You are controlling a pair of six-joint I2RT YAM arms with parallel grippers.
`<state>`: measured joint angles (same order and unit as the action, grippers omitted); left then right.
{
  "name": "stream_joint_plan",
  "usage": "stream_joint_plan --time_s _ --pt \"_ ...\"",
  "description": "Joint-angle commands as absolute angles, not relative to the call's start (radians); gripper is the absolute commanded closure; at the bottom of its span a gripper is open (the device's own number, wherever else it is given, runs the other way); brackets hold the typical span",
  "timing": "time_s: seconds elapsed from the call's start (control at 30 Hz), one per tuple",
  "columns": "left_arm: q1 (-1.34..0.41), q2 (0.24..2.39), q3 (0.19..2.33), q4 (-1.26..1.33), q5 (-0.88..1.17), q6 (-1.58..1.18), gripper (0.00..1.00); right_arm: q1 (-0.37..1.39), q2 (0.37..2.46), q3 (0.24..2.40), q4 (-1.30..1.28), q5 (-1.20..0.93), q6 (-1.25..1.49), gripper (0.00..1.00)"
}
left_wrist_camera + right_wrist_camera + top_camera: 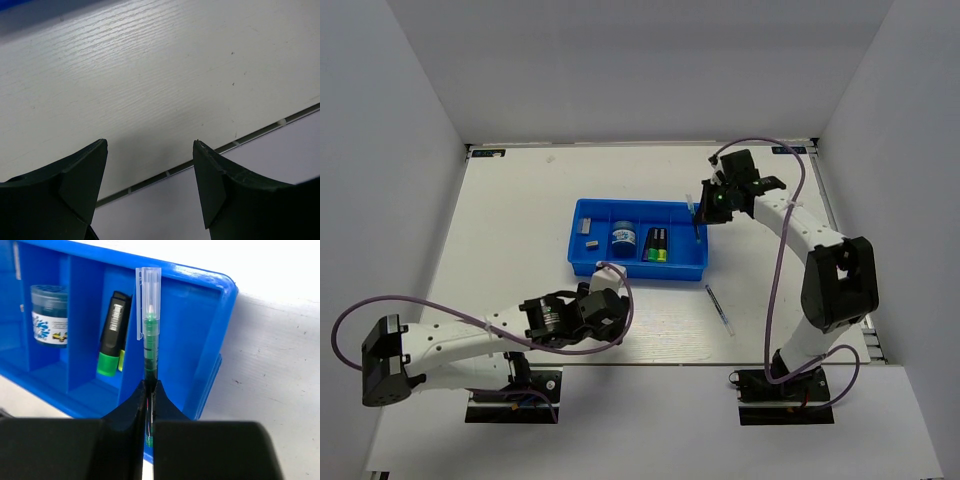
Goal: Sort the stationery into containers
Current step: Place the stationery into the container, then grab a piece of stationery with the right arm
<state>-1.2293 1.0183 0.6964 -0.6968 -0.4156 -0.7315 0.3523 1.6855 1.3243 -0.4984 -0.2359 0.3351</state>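
The blue tray [638, 262] lies mid-table with ridged compartments. In it are a tiny grey block [590, 241], a round blue tub [624, 238] and green-black and yellow markers [655, 245]. My right gripper [698, 218] hangs over the tray's right end, shut on a teal pen [151, 325] with a clear cap. In the right wrist view the gripper [151, 386] holds the pen over the rightmost compartment, beside the green-black marker [112, 335] and the tub [49, 315]. A thin blue pen [720, 308] lies on the table right of the tray. My left gripper [603, 300] is open and empty near the tray's front edge.
White walls close in the table on three sides. The left wrist view shows its open gripper [150, 146] over bare white table [165, 85], with the table's edge and a pale surface just beyond. A purple cable [780, 250] loops along the right arm.
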Motion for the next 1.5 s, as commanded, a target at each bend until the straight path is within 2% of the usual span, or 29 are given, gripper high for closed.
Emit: stream_joint_plan --time_s 0.0,0.1,0.17,0.2,0.23,0.33,0.47,0.5,0.53,0.57,0.6,0.63,0.7,0.87,0.93,1.07,1.2,1.47 --pt "-1.244 1.034 0.749 -0.669 -0.439 -0.723 0.21 0.371 1.703 1.35 -0.499 -0.176 0.373 1.0" --pt "-1.246 1.052 0.775 -0.661 -0.437 -0.713 0.21 0.388 1.732 1.367 -0.522 -0.209 0.359 0.99" --pt "-1.244 1.072 0.788 -0.655 -0.439 -0.706 0.21 0.388 1.738 1.371 -0.523 -0.235 0.348 0.85" --pt "-1.246 1.075 0.801 -0.653 -0.439 -0.703 0.21 0.396 1.736 1.371 -0.529 -0.238 0.347 0.68" --pt "-1.246 1.078 0.804 -0.652 -0.439 -0.7 0.21 0.396 1.732 1.371 -0.534 -0.244 0.336 0.6" --pt "-1.244 1.103 0.834 -0.647 -0.436 -0.683 0.21 0.399 1.689 1.352 -0.528 -0.25 0.316 0.53" --pt "-1.244 1.124 0.862 -0.655 -0.433 -0.67 0.21 0.402 1.612 1.315 -0.523 -0.239 0.282 0.54" --pt "-1.246 1.126 0.865 -0.655 -0.433 -0.667 0.21 0.402 1.565 1.302 -0.508 -0.232 0.25 0.61" --pt "-1.246 1.127 0.864 -0.657 -0.433 -0.667 0.21 0.402 1.548 1.286 -0.511 -0.229 0.233 0.61" --pt "-1.247 1.124 0.864 -0.66 -0.436 -0.667 0.21 0.403 1.519 1.278 -0.518 -0.23 0.212 0.82" --pt "-1.247 1.117 0.864 -0.667 -0.439 -0.669 0.21 0.408 1.505 1.273 -0.546 -0.235 0.145 0.94" --pt "-1.246 1.108 0.861 -0.678 -0.442 -0.67 0.21 0.403 1.482 1.263 -0.589 -0.236 0.117 1.0" --pt "-1.249 1.074 0.85 -0.687 -0.456 -0.672 0.21 0.403 1.433 1.232 -0.641 -0.235 0.007 1.0" --pt "-1.246 1.006 0.802 -0.722 -0.486 -0.683 0.21 0.416 1.255 0.967 -0.695 -0.247 -0.15 1.0" --pt "-1.247 0.983 0.795 -0.732 -0.494 -0.684 0.21 0.428 1.217 0.858 -0.684 -0.226 -0.156 0.84" --pt "-1.246 0.968 0.775 -0.742 -0.5 -0.693 0.21 0.443 1.184 0.747 -0.641 -0.192 -0.124 0.67" --pt "-1.246 0.947 0.752 -0.744 -0.495 -0.712 0.22 0.459 1.202 0.69 -0.555 -0.158 -0.058 0.6" --pt "-1.247 0.91 0.709 -0.738 -0.506 -0.732 0.22 0.483 1.292 0.675 -0.476 -0.118 0.021 0.57"
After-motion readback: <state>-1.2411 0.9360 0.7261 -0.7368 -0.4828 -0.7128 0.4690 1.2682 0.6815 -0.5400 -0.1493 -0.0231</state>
